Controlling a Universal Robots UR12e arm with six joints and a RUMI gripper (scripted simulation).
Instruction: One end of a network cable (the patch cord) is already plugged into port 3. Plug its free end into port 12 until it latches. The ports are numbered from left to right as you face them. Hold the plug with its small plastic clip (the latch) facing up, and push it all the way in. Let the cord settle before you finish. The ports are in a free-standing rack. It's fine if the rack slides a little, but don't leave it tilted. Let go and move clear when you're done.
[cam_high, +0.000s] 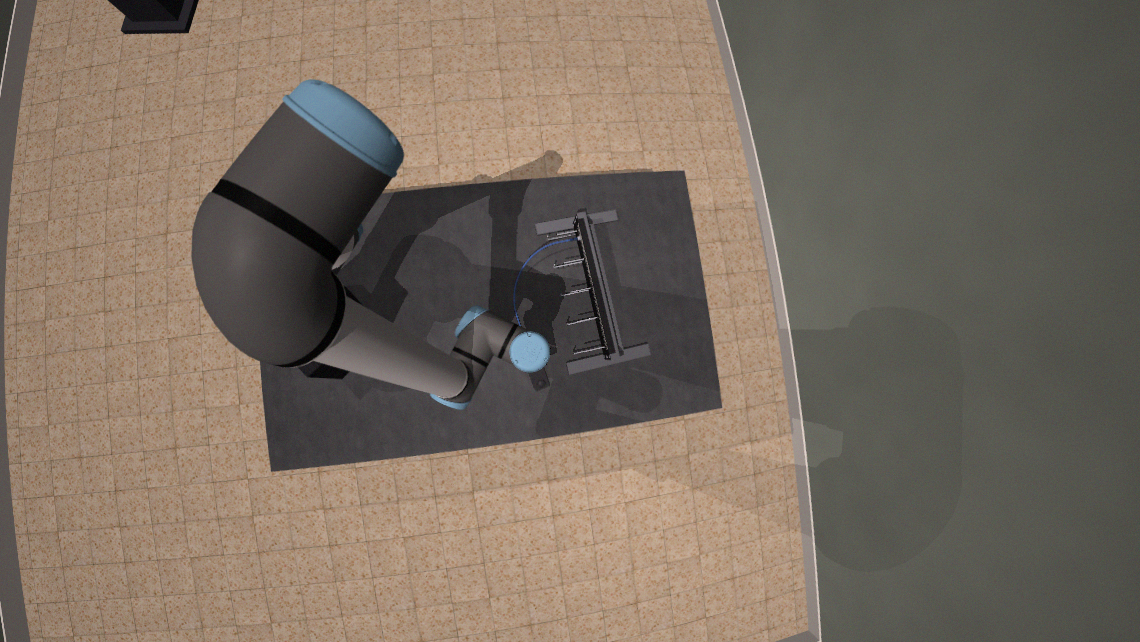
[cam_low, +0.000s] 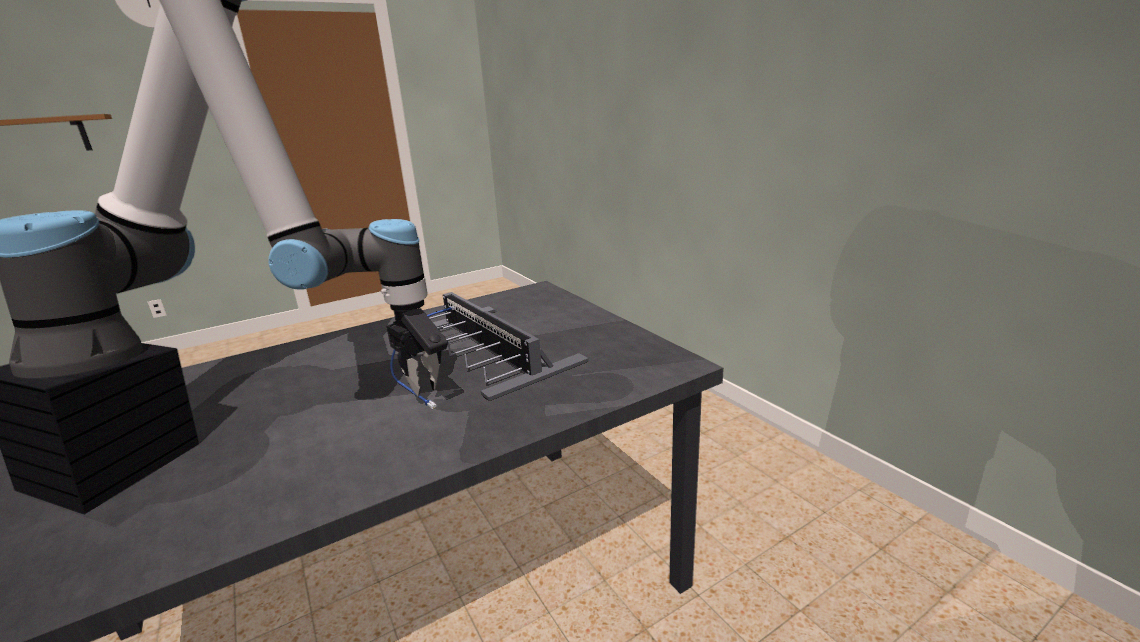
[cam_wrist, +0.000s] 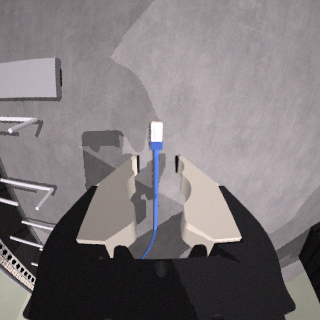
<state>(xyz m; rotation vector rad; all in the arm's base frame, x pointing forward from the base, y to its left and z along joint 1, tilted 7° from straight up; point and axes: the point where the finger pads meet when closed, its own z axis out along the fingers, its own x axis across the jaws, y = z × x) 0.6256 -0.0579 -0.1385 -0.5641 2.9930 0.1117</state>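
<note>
Arm posed wrist-down over the dark table (cam_low: 303, 470), just in front of the free-standing rack (cam_low: 488, 320). Gripper (cam_wrist: 156, 162) pointed at the table top with its jaws partly open and clamped on nothing: in the wrist view there was visible space between each beige finger (cam_wrist: 115, 205) and the thin blue patch cord (cam_wrist: 156, 200) running up the middle of the gap. The cord's free end, a white plug (cam_wrist: 156, 131), sat just beyond the fingertips against the table surface; whether it rested on the surface or hung just above it could not be settled. Latch orientation too small to read. In the exterior view the plug (cam_low: 431, 405) lay just below the gripper (cam_low: 422, 386), near the rack's closer foot. From above, the cord (cam_high: 522, 275) swept in an arc from under the wrist to the rack's far end, where its other end met the panel (cam_high: 594, 279). Rack stood upright on both feet, silver rods projecting toward the arm. Individual port numbers not legible.
</note>
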